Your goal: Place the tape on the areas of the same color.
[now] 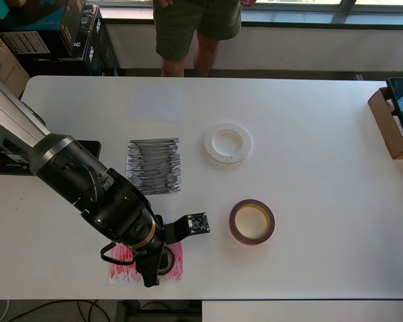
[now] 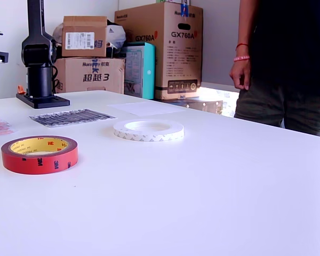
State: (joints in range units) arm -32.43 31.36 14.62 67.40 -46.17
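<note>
Overhead and exterior views of a colour-matching layout on a white tabletop (image 1: 309, 134). The single arm reaches to the near edge so that its gripper (image 1: 156, 263) hangs over the red-scribbled patch (image 1: 124, 263). A small dark ring, probably the black tape roll (image 1: 165, 261), shows at the gripper over that patch; the arm's body hides the fingertips, so I cannot tell how far the jaws are parted or whether they hold the ring. If it is the black roll, it sits over the wrong colour: the black-scribbled patch (image 1: 154, 166) lies bare, further up in the overhead view. The red tape roll (image 1: 252, 222), with its yellowish core, lies flat on bare tabletop to the overhead view's right of the gripper, well apart from the red patch it belongs on. The white tape roll (image 1: 228, 143) lies flat just beside the black patch, near but not on the faint white sheet (image 1: 158, 102). No roll appears matched yet. A person (image 2: 288, 58) stands at the far side.
</note>
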